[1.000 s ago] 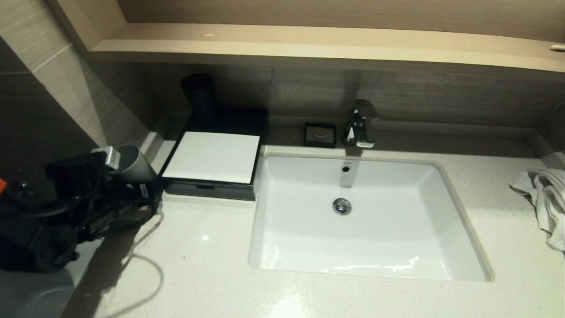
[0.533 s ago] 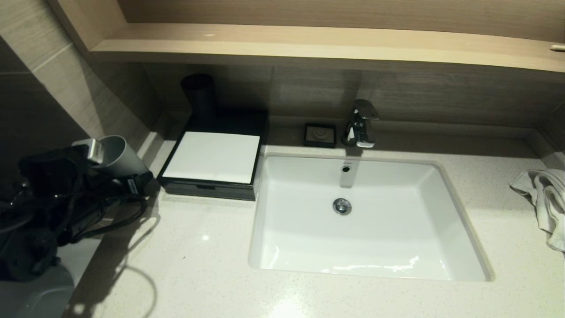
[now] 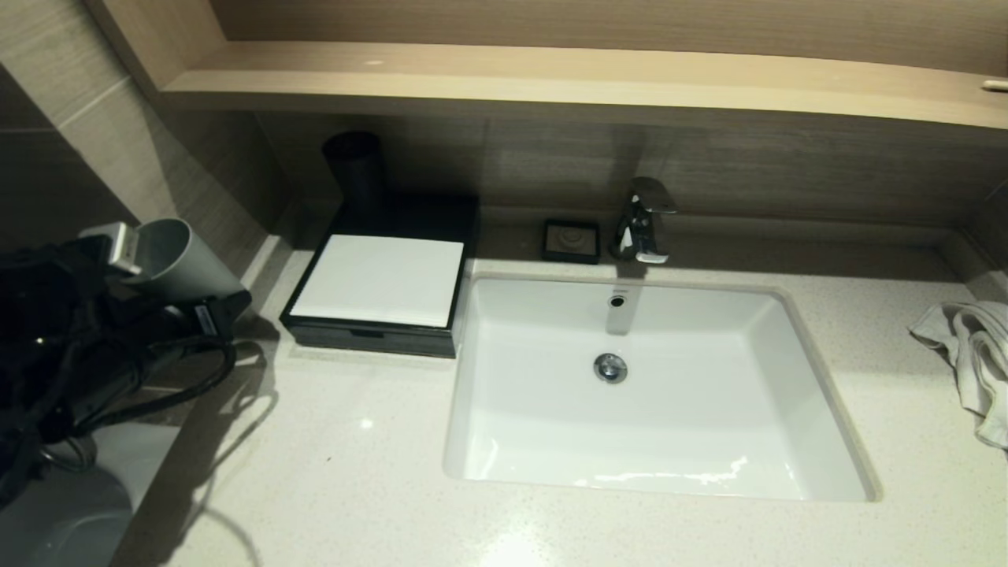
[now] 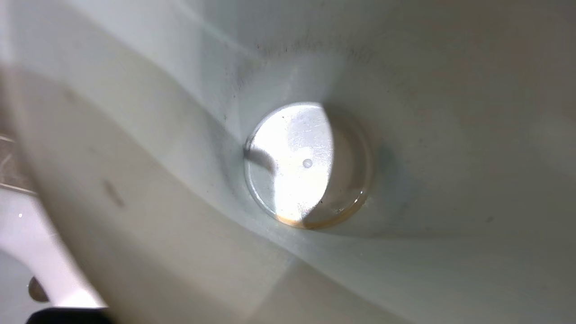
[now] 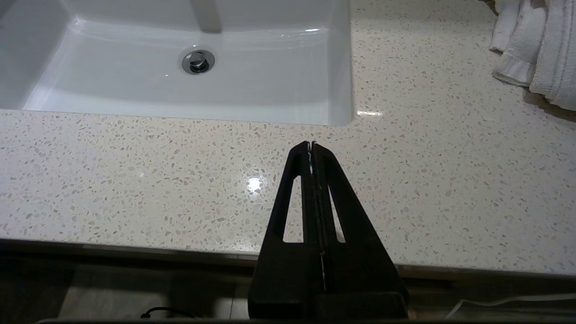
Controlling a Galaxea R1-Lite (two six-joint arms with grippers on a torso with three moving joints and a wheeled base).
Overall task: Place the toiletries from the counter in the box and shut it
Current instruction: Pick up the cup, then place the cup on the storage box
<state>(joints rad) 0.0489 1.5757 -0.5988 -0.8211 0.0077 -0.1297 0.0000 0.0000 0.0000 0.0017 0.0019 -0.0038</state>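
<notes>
A black box with a flat white lid (image 3: 378, 279) lies closed on the counter, left of the sink. My left gripper (image 3: 126, 250) is at the far left, near the counter's left edge. It is closed around a grey cup (image 3: 183, 266) and holds it tilted in the air. The left wrist view looks straight into the cup (image 4: 310, 164); its round bottom shows a thin film of liquid, and the fingers are hidden. My right gripper (image 5: 311, 145) is shut and empty, over the counter's front edge.
A white sink (image 3: 795, 370) with a chrome faucet (image 3: 644, 220) fills the middle. A black cup (image 3: 356, 169) stands behind the box, a black soap dish (image 3: 571, 240) beside the faucet. A white towel (image 3: 972, 354) lies at far right. A wall stands left.
My left arm has carried the grey cup leftward and upward, away from the box. The box, the sink area and the right arm have not moved.
</notes>
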